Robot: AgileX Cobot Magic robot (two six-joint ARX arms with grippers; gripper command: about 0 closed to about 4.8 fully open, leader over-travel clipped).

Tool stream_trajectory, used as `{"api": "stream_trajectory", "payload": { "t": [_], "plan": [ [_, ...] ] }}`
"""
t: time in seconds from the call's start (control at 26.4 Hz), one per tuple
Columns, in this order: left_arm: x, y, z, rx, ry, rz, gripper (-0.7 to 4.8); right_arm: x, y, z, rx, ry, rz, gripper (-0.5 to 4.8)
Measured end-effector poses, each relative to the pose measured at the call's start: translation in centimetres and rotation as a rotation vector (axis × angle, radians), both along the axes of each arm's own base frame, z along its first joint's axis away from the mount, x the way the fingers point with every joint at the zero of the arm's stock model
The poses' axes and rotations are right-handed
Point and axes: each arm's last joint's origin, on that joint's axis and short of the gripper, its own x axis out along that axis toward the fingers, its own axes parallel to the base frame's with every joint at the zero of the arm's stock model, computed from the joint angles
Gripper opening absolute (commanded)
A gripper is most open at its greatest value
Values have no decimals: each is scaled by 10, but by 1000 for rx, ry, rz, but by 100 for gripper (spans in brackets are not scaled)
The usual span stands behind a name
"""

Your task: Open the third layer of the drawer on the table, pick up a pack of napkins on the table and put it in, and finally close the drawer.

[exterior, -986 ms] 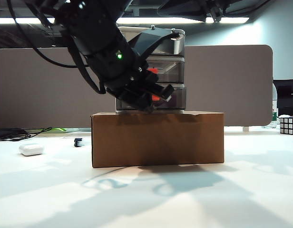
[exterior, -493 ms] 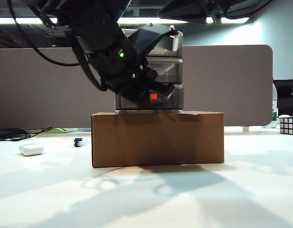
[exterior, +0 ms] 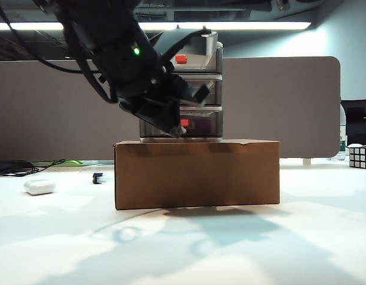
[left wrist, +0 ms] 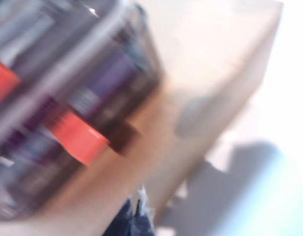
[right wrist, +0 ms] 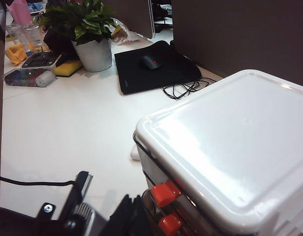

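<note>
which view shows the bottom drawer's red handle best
The exterior view: the third layer's handle is small but sharp, beside the left gripper. The left wrist view shows it large but blurred. The right wrist view shows only the upper handles.

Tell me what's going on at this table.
The left gripper, shut and holding nothing, hangs right in front of the third layer of the drawer, which sits on a cardboard box. Something purple, likely the pack of napkins, shows through that tier, which looks pushed in. The right gripper hovers beside the cabinet's top, touching nothing visible.
</note>
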Motion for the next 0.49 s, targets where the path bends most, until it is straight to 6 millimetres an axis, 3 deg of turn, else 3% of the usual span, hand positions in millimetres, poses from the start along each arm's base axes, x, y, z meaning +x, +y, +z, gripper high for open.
{"api": "stream_trajectory", "payload": {
  "t": [0.23,0.34,0.49],
  "plan": [
    [-49,11,15,-9,58,-140,-6,-34,-14,16,-79,-10,-42,-6],
    [-75,32,23,-68,28,-167,-6,-58,-25,24,-99,-51,-77,-6],
    [-103,62,42,-215,-39,-180,-6,-92,-41,14,-124,-58,-154,-6]
  ]
}}
